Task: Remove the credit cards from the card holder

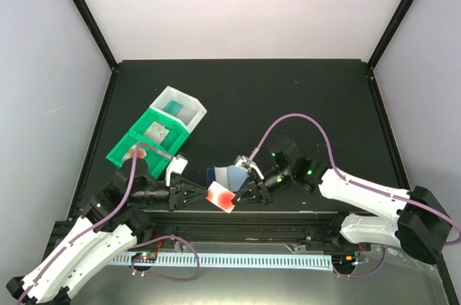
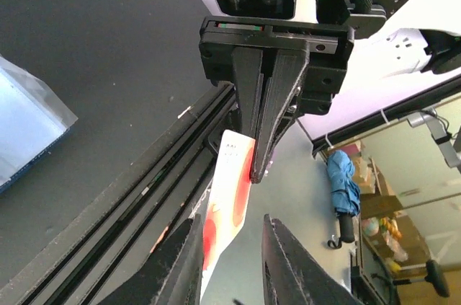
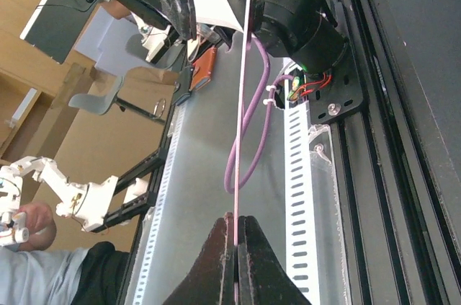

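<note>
The right gripper [image 3: 236,222] was pinched shut on one edge of the red card [image 1: 221,197]. It held the card clear of the table [image 1: 288,96], so the free end stuck out leftward. The left gripper [image 2: 232,224] had its jaws partly open astride that end, one finger [image 2: 180,262] close against the card and the other apart. I judged this a handover, not yet gripped. The holder [image 1: 225,173] lay on the table just beyond them. Other cards could be made out in the green and white boxes.
</note>
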You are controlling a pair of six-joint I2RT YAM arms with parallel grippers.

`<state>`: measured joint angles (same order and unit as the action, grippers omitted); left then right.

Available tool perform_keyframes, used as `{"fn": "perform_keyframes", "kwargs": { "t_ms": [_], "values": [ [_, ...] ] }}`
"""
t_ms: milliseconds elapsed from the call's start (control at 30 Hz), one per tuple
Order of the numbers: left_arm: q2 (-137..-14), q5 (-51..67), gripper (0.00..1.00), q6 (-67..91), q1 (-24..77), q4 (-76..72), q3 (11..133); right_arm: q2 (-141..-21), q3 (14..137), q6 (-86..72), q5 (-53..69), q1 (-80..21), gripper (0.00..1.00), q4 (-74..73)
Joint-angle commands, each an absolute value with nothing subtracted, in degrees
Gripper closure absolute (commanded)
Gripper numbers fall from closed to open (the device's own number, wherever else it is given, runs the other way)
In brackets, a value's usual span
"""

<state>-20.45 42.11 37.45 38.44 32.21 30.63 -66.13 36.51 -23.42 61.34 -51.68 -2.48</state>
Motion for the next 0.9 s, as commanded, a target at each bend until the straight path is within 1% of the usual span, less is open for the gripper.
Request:
{"fn": "perform_keyframes", "kwargs": {
  "t_ms": [0,33,100,267,367,700,867],
  "values": [
    [-21.8,44.5,0.77,35.2,38.3,32.8,32.2,-66.6,37.0,-24.5,62.4,-52.4,0.99,1.2],
    [-22.1,44.3,0.76,34.9,38.4,33.2,32.2,-66.8,36.7,-25.2,62.7,-52.4,0.99,2.2],
    [-22.6,43.7,0.72,34.2,38.3,33.6,32.2,-66.7,36.6,-25.7,63.2,-52.7,0.99,3.0],
    [-23.1,42.5,0.71,34.4,38.4,32.2,32.4,-66.4,36.8,-25.7,63.7,-53.2,0.99,2.9],
    [-23.6,42.0,0.67,34.0,38.3,32.8,33.1,-66.4,36.8,-25.4,63.6,-53.3,0.99,2.4],
    [-24.0,39.3,0.68,33.2,38.4,38.1,38.0,-66.3,37.1,-24.1,61.4,-53.3,0.99,-0.3],
    [-24.3,41.3,0.68,33.7,38.4,37.2,36.8,-65.8,36.8,-24.5,61.1,-53.3,0.99,0.1]
  ]
}}
